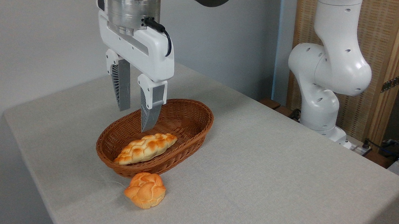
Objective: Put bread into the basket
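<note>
The bread [145, 190], a small round knotted golden-orange bun, lies on the tablecloth just in front of the basket's near rim. The basket [189, 113] is an oval reddish-brown wicker one in the middle of the table, with a longer pale braided loaf [146, 148] lying inside it. My gripper [136, 119] hangs above the basket's far-left part, fingers pointing down and open with nothing between them. It is well above and behind the bun.
The robot's white base and lower arm [326, 85] stand at the table's right back edge. A wooden screen [390, 51] rises behind the arm. Cables [394, 148] lie at the far right. Grey cloth [269, 164] covers the table.
</note>
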